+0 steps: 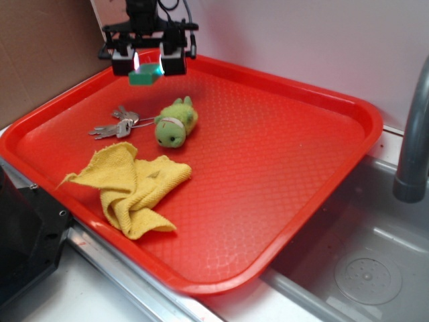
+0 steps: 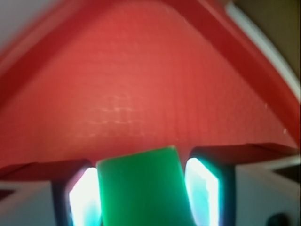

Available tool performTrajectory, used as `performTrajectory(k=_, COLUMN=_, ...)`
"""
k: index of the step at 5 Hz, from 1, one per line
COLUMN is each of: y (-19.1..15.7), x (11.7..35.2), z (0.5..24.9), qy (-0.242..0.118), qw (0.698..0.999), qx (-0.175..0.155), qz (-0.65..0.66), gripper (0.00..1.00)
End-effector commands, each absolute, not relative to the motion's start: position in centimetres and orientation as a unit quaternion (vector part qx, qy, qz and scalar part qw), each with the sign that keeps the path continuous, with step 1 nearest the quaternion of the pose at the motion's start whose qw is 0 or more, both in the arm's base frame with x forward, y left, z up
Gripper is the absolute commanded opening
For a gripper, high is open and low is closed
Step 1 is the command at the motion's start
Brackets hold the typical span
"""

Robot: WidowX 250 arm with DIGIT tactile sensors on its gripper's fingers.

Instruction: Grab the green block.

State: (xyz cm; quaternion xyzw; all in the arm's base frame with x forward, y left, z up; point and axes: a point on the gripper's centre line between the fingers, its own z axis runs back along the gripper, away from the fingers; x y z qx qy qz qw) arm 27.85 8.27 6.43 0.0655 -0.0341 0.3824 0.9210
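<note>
The green block (image 1: pixel 144 76) hangs above the far left corner of the red tray (image 1: pixel 281 154), clear of its surface. My gripper (image 1: pixel 148 65) is shut on the block, one finger on each side. In the wrist view the green block (image 2: pixel 141 188) fills the gap between the two glowing pads (image 2: pixel 86 200), tilted slightly, with the red tray (image 2: pixel 141 84) blurred below it.
A fuzzy lime-green plush toy (image 1: pixel 175 121) lies mid-tray with a bunch of keys (image 1: pixel 119 125) to its left. A crumpled yellow cloth (image 1: pixel 131 184) lies nearer the front left. A sink basin (image 1: pixel 365 268) and grey faucet (image 1: pixel 412 134) are at the right.
</note>
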Motion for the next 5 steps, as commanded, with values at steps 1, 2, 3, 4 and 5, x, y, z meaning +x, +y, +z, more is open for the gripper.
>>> performTrajectory(k=1, y=4.4, x=22.8, z=14.5, qy=-0.052, qw=0.974, qx=0.02, qz=0.218, gripper=0.0)
performTrajectory(k=2, y=2.6, x=20.2, z=16.1, qy=-0.061, qw=0.978, qx=0.02, qz=0.197, gripper=0.0)
performTrajectory(k=3, y=1.2, x=18.3, z=16.4, qy=-0.06, qw=0.985, qx=0.021, qz=0.159, gripper=0.0)
performTrajectory(k=4, y=0.2, x=17.5, z=15.9, qy=-0.054, qw=0.986, qx=0.039, qz=0.151, gripper=0.0)
performTrajectory(k=5, y=0.8, x=17.9, z=15.7, qy=-0.043, qw=0.982, qx=0.045, qz=0.178, gripper=0.0)
